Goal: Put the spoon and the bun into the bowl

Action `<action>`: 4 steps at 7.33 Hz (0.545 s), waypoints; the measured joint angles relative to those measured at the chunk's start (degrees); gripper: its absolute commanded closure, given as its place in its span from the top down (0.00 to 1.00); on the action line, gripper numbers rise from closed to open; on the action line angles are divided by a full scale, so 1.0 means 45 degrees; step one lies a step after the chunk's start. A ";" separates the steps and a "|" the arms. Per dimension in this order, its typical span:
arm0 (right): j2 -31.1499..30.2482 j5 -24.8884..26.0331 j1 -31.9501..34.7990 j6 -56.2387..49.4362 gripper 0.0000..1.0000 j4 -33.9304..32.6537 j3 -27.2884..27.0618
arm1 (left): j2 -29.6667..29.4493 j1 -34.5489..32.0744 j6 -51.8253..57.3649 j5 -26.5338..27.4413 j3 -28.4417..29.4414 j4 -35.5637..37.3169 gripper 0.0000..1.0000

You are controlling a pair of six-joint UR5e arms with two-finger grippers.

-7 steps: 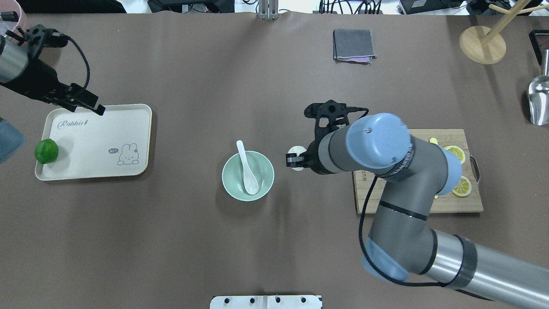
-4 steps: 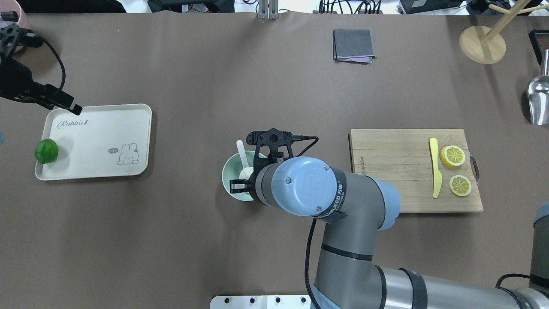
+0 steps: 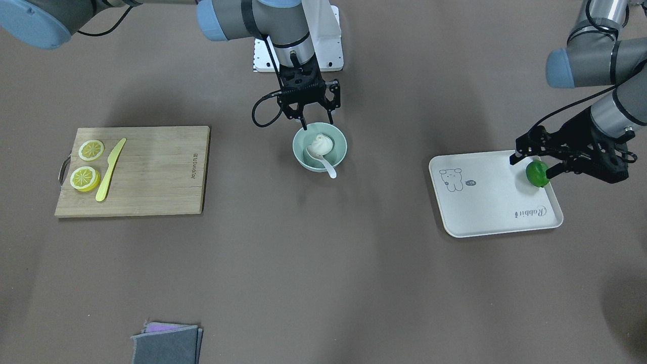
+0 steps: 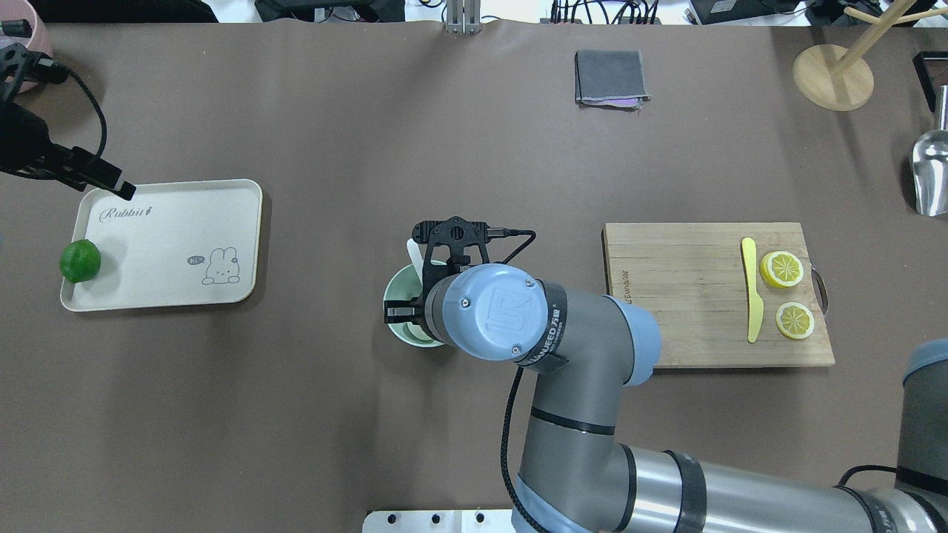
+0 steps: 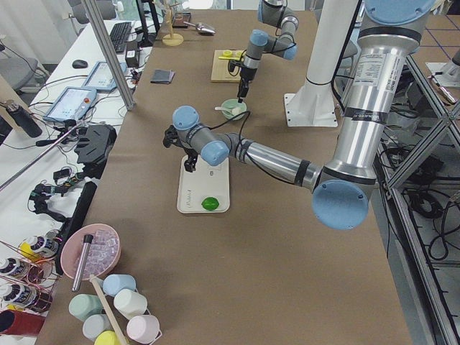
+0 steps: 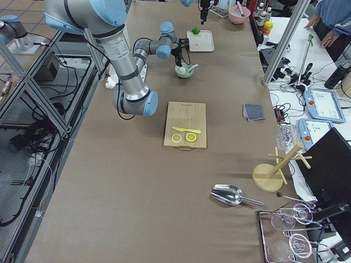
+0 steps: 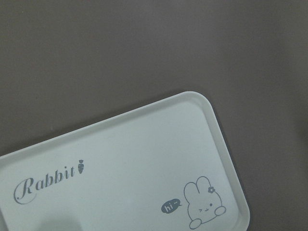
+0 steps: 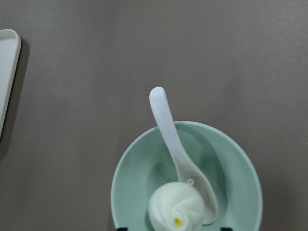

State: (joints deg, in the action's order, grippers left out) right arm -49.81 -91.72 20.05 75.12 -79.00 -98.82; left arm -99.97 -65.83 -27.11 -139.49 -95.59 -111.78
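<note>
The mint-green bowl (image 3: pixel 339 146) stands mid-table. The white bun (image 3: pixel 321 144) lies inside it, and the white spoon (image 3: pixel 328 169) rests in it with its handle over the rim. The right wrist view shows the bun (image 8: pixel 178 209), the spoon (image 8: pixel 168 125) and the bowl (image 8: pixel 240 168) from straight above. My right gripper (image 3: pixel 316 120) hovers open and empty just above the bowl. In the overhead view my right arm hides the bun; only the bowl's left rim (image 4: pixel 392 296) and the spoon's handle (image 4: pixel 413 248) show. My left gripper (image 3: pixel 530 168) is open and empty, high over the cream tray.
The cream rabbit tray (image 4: pixel 185 222) holds a green lime (image 4: pixel 80 260) on my left. A wooden cutting board (image 4: pixel 666 296) with lemon slices (image 4: pixel 781 268) and a yellow knife (image 4: pixel 753 296) lies on my right. A grey cloth (image 4: pixel 611 78), a wooden stand (image 4: pixel 833 78) and a metal scoop (image 4: pixel 929 174) are at the far side.
My right gripper carried the bun from right of the bowl to over it and let it go into the bowl. My left arm drew back to the left.
</note>
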 measured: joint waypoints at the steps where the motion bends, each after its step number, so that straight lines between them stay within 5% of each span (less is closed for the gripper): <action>1: -0.0914 -0.0962 0.0759 -0.0249 1.00 -0.0022 -0.0570 | 0.0210 -0.0518 0.0820 0.0083 0.0220 0.0189 0.98; 4: -0.4805 -0.6446 0.5623 -0.4537 1.00 0.0030 -0.1988 | 0.0564 -0.3329 0.5591 0.0552 0.0544 0.3252 0.98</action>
State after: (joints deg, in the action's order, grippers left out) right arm -71.43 -120.73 45.35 54.70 -78.86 -107.76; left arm -97.43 -80.81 -1.95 -137.01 -93.14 -97.15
